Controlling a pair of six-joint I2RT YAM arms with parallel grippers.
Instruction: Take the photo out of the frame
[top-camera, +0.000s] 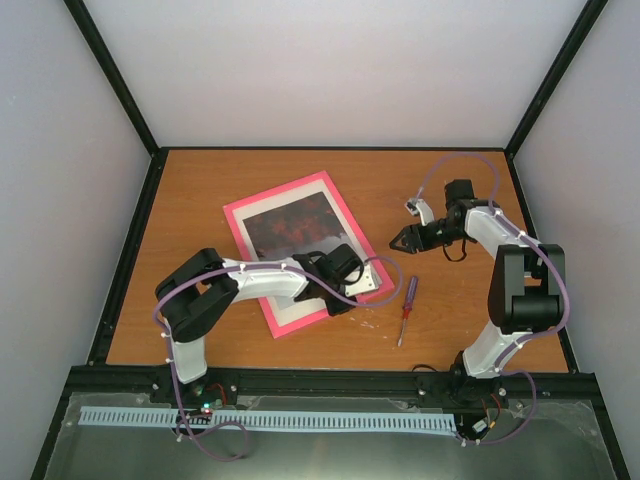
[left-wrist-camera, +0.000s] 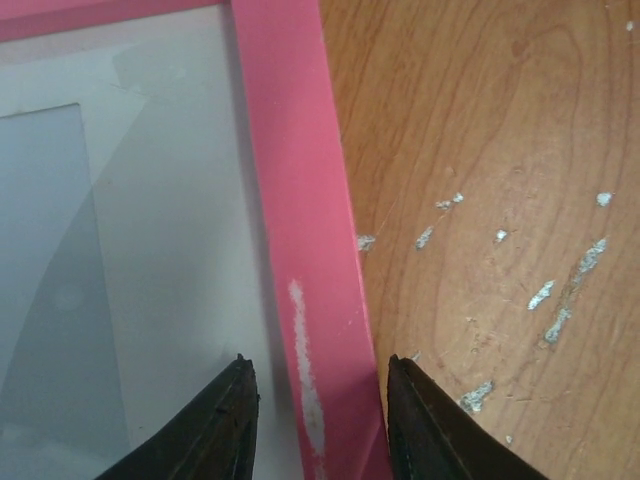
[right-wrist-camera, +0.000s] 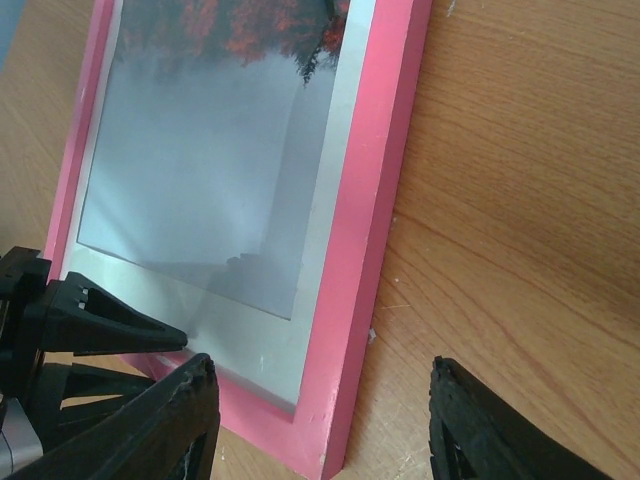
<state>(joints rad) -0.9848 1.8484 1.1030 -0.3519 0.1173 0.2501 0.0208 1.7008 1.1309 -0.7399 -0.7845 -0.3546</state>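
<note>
The pink frame (top-camera: 276, 190) lies face up on the wooden table. Behind its glass is the photo (top-camera: 290, 225), dark red at the far end and pale grey nearer me. My left gripper (top-camera: 345, 295) is down at the frame's near short rail. In the left wrist view its fingers (left-wrist-camera: 318, 365) straddle that pink rail (left-wrist-camera: 300, 200), one over the white mat and one over the table, with a gap showing. My right gripper (top-camera: 397, 240) hovers open just right of the frame. In its own view the open right gripper (right-wrist-camera: 322, 362) spans the frame's near corner (right-wrist-camera: 345, 300), and the left fingers (right-wrist-camera: 110, 325) show at the lower left.
A red-handled screwdriver (top-camera: 407, 305) lies on the table just right of the frame's near corner. White paint flecks (left-wrist-camera: 545, 295) dot the wood beside the rail. Black posts and pale walls enclose the table's sides and back.
</note>
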